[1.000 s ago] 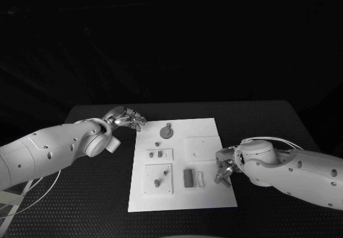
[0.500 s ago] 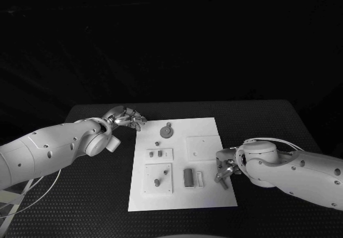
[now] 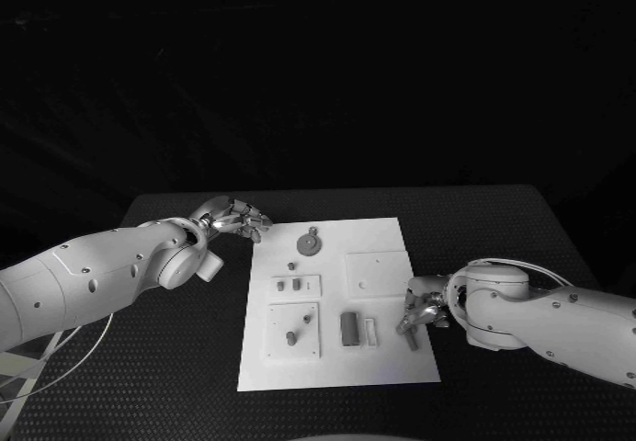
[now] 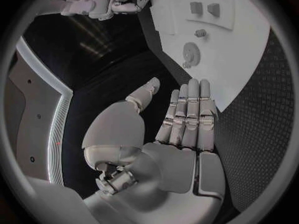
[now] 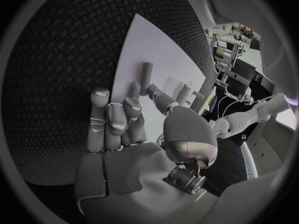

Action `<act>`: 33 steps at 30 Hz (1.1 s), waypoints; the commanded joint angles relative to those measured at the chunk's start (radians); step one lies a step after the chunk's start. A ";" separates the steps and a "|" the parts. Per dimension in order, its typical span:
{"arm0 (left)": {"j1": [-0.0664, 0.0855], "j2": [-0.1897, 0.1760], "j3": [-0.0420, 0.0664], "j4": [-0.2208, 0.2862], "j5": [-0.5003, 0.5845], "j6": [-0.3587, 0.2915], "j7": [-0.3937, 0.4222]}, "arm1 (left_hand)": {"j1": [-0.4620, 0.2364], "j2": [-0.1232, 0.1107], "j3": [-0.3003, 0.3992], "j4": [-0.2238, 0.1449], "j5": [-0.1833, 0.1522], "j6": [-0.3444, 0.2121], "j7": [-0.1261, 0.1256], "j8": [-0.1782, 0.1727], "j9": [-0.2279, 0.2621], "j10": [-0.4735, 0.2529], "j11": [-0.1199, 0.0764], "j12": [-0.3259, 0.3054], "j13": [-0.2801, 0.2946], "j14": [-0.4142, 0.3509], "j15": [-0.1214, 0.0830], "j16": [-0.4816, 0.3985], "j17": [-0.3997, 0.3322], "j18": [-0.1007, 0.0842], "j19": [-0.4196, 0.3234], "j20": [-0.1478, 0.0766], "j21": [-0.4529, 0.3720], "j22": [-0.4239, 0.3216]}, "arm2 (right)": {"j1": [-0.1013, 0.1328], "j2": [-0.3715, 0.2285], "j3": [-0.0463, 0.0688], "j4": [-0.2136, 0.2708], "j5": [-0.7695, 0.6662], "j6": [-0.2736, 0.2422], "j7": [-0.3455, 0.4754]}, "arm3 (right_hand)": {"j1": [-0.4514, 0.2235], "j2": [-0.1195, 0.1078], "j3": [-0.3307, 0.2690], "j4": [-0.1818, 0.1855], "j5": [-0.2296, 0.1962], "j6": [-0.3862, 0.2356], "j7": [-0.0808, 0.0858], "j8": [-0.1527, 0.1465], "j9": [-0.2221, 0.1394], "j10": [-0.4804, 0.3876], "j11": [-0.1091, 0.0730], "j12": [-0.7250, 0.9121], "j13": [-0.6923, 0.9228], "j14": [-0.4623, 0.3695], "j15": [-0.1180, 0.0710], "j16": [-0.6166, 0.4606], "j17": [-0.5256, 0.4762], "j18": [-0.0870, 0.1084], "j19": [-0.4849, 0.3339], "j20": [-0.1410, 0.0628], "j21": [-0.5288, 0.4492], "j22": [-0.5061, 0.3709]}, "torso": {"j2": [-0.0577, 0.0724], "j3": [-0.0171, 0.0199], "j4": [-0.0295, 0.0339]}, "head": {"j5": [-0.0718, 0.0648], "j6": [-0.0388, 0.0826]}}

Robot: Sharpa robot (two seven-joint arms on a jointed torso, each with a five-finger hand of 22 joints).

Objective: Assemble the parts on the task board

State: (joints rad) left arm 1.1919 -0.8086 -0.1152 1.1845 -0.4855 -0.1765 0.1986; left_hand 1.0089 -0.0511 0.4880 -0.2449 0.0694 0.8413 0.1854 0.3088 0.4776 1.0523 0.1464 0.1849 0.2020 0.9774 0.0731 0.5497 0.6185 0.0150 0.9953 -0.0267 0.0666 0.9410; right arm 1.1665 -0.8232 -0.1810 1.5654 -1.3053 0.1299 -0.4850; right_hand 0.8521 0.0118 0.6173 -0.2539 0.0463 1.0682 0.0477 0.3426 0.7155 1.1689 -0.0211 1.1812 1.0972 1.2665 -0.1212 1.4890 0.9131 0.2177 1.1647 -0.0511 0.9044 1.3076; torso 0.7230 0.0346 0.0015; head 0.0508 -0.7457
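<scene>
From the head camera, the right robot hand [image 3: 422,314] sits at the task board's [image 3: 378,363] right edge, fingers bent over a small dark peg [image 3: 411,340] held against the thumb, long axis running roughly toward and away from the robot. The peg is in its fingertips, so this hand is far nearer. The left robot hand [image 3: 236,220] hovers off the board's far-left corner, holding nothing.

In the left wrist view, its fingers [image 4: 190,112] are straight, together, empty.

In the right wrist view, the peg [image 5: 146,77] sticks out just beyond curled fingers [image 5: 118,115]; they and the thumb grip it.
</scene>
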 commanded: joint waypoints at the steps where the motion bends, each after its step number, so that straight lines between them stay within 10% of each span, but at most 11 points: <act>1: 0.001 0.001 0.000 0.001 0.007 0.013 0.005 | -0.009 0.002 0.000 -0.006 -0.006 -0.004 0.000 0.005 -0.001 -0.008 0.001 0.006 -0.001 0.003 0.001 -0.005 0.001 0.010 -0.005 0.001 0.005 -0.002 | -0.004 0.004 -0.002 -0.006 0.128 -0.079 0.015 | 0.055 0.046 0.051 -0.041 0.003 -0.035 0.044 -0.134 0.001 0.006 0.002 0.005 0.000 0.009 -0.001 0.005 0.003 0.044 0.007 0.004 0.006 0.021 | 0.000 -0.0002 -0.0003 | 0.000 0.001; 33: 0.001 0.002 0.000 0.000 0.007 0.028 -0.007 | -0.018 0.004 -0.002 -0.001 -0.007 -0.006 0.001 0.005 -0.002 -0.010 0.001 0.007 -0.002 0.002 0.001 -0.008 0.003 0.010 -0.006 0.002 0.004 -0.002 | 0.000 0.076 0.000 -0.041 0.369 -0.146 0.041 | 0.055 0.046 0.059 -0.041 0.003 -0.031 0.042 -0.133 0.003 0.009 -0.001 0.006 -0.001 0.010 -0.004 0.004 -0.003 0.044 0.011 0.001 0.009 0.020 | 0.000 -0.0004 0.0002 | -0.002 0.002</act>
State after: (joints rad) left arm 1.1921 -0.8085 -0.1154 1.1835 -0.4847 -0.1651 0.1879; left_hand 1.0024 -0.0447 0.4880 -0.2449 0.0694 0.8413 0.1854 0.3088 0.4767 1.0487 0.1500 0.1888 0.2012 0.9774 0.0731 0.5458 0.6207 0.0150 0.9953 -0.0267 0.0666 0.9401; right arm 1.1675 -0.7489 -0.1805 1.5250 -0.9481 -0.0088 -0.4590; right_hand 0.8861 0.0457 0.6243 -0.2471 0.0464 1.0365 0.0828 0.2069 0.7148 1.1702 -0.0231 1.1811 1.0973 1.2754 -0.1229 1.4889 0.9108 0.2177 1.1707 -0.0494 0.9081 1.3075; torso 0.7232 0.0340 0.0018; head 0.0481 -0.7425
